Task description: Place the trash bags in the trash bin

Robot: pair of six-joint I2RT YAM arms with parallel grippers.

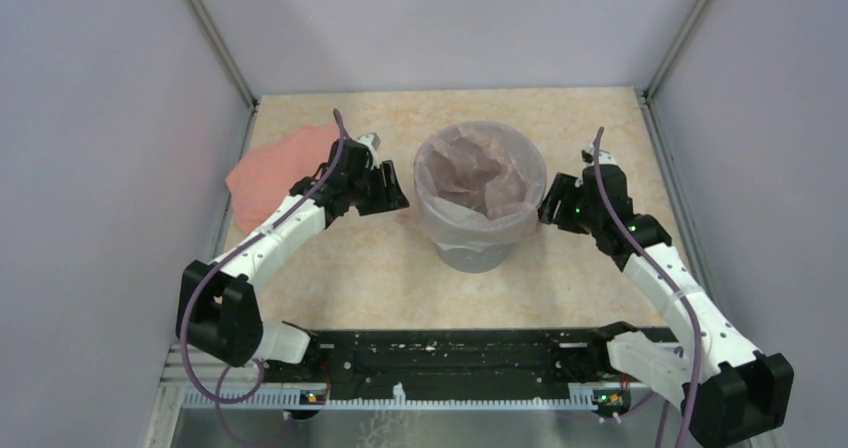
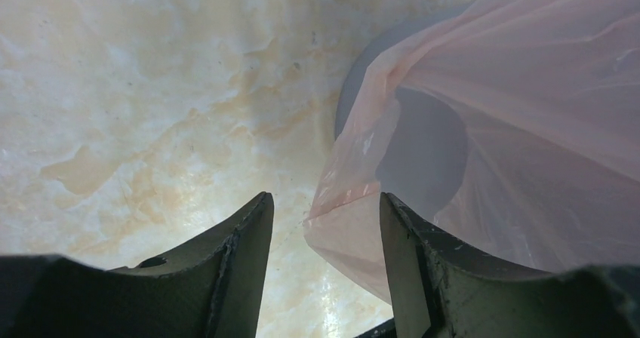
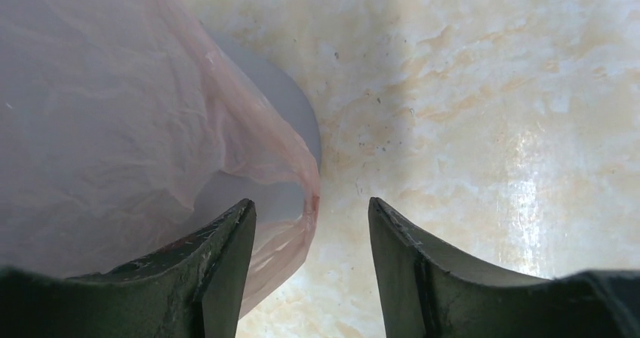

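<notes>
A pale marbled table (image 1: 560, 138) sits between plain grey walls. From above, the trash bin (image 1: 478, 253) stands at its middle, lined with a trash bag (image 1: 480, 178) whose hem is folded out over the rim. A flat pink sheet (image 1: 275, 173), possibly another bag, lies near the far-left corner. The left gripper (image 1: 395, 190) and right gripper (image 1: 548, 208) flank the bin just beside its rim. In the left wrist view, the left gripper (image 2: 324, 202) has its jaws apart with nothing pinched. The trash bag (image 2: 528, 89) drapes down over the trash bin (image 2: 423, 157), its hem hanging between the fingers. In the right wrist view, the right gripper (image 3: 309, 202) is likewise spread and empty, with the trash bag (image 3: 113, 112) covering the trash bin (image 3: 279, 96) beside its left finger.
</notes>
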